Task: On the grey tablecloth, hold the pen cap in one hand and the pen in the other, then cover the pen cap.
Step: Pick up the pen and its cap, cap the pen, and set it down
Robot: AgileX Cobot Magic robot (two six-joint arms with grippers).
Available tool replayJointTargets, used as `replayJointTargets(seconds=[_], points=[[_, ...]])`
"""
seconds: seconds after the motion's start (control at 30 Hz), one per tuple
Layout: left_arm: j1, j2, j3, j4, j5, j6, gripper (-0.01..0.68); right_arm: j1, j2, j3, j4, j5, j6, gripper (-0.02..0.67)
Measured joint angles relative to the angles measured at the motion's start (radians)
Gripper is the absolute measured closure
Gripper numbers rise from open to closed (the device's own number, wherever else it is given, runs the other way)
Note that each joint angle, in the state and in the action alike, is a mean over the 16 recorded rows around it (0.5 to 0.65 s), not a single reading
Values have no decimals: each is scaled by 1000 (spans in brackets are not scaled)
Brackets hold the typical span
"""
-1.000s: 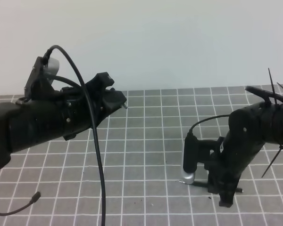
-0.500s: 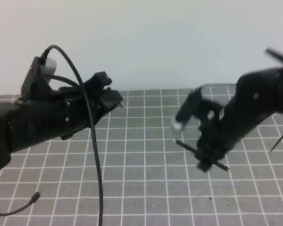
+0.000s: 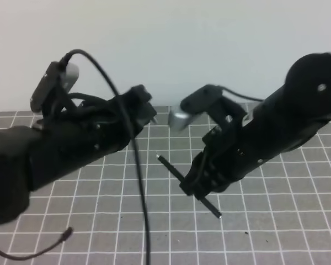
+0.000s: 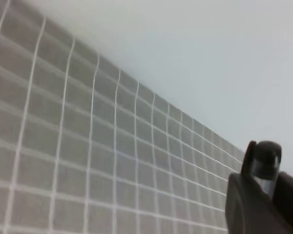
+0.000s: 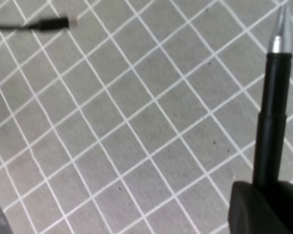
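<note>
While aloft, pen (image 3: 188, 186) clamped between right jaws

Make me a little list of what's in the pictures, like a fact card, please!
cloth: grey tablecloth with a white grid
right tool: right tool shut on the pen, up off the cloth
pen: pen black, tilted, silvery tip pointing toward the left arm
left tool: left tool shut, raised, aimed toward the right arm
pen cap: a small rounded dark piece shows at the left tool in the left wrist view, likely the pen cap
capped yet: no, pen and left tool are apart
</note>
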Motion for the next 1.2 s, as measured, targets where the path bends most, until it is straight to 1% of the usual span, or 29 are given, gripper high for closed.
replayJointTargets(seconds=[0.17, 0.3, 0.73, 1.2], points=[[-54, -35, -3, -18, -62, 40, 673, 7, -38, -3, 14, 0, 35, 572], [-75, -56, -4, -13, -77, 56, 673, 7, -63, -3, 17, -14, 49, 572], [-78, -69, -8, -40, -60, 59, 673, 7, -93, -4, 49, -70, 93, 573], [-78, -70, -9, -61, -72, 24, 673, 7, -135, -4, 27, -66, 115, 573]])
